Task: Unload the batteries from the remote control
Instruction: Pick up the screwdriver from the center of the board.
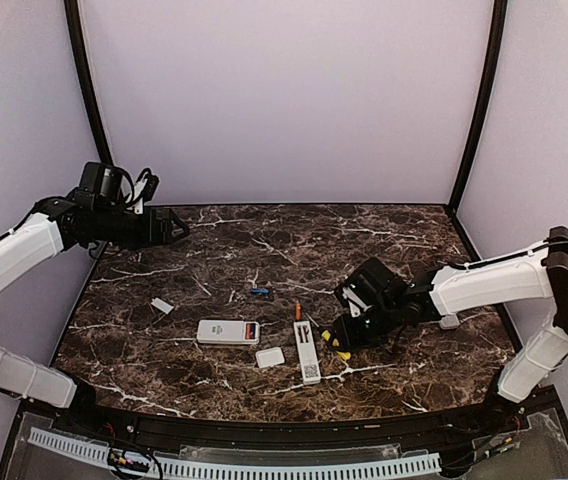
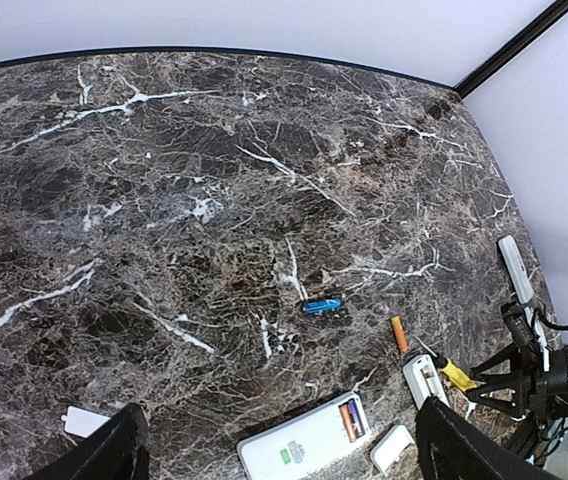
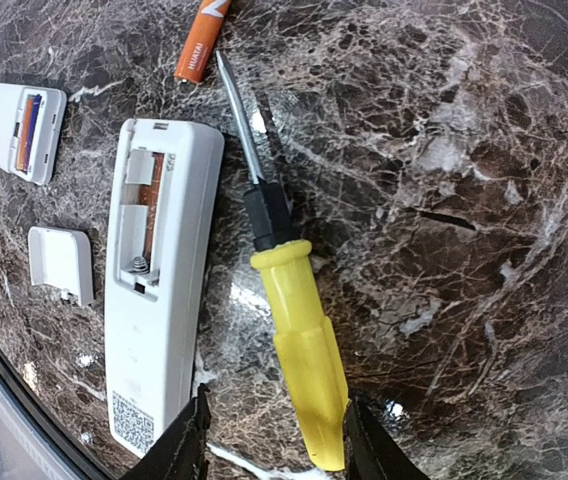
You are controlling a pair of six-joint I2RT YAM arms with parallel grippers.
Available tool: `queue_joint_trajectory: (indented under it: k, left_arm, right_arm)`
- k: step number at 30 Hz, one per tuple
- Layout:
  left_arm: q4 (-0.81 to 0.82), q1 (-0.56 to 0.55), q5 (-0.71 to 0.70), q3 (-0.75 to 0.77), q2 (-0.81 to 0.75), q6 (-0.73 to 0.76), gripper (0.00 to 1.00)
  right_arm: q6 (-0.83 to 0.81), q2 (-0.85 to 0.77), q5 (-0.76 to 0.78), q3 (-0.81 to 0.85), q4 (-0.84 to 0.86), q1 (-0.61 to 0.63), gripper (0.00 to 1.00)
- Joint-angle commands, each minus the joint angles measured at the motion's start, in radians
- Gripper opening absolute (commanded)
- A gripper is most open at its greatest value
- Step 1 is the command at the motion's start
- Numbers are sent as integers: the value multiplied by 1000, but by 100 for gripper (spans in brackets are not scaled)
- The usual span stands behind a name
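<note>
Your right pincer (image 3: 276, 408) is down low over the dark marble counter (image 3: 484, 200). Its jaws are parted and sit either side of the butt end of the yellow-handled screwdriver (image 3: 299, 340). The right finger looks like it's touching the handle, but there's a visible gap on the left side, so it isn't clamped on anything.

The screwdriver lies flat, with its metal tip pointing at a loose orange cylindrical battery (image 3: 202, 40) on the counter. Just beside the screwdriver is the long narrow white plastic remote (image 3: 159, 330), back side up with the compartment open. One slot shows a bare spring. The other looks like it has an orange cell in it, but I can't say for sure.

A small white rectangular cover (image 3: 62, 262) lies right next to that remote. Past it sits the wider white remote (image 1: 228, 331), also open, with coloured cells (image 2: 350, 420) in its bay. A small blue cylindrical battery (image 1: 259, 291) lies on its own farther back, apart from both remotes, and a second flat white cover (image 1: 162, 305) is off to the left.

Your left pincer (image 1: 174, 226) hangs high over the back-left of the counter, jaws spread wide, holding nothing.
</note>
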Motion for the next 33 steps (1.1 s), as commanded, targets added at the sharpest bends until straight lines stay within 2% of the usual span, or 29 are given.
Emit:
queue_joint_trajectory:
  k: [1,16,33]
  left_arm:
    - [16,9,-36,-4,5,65,92]
    - [43,10,13,-42,0,51,92]
    - [58,10,28,-52,-2,46,91]
  right_arm:
    - [2,26,51,45,-57,17,43]
    - [-1,66,76,72,-91,28,41]
    - [8,113,126,108,-124,38,28]
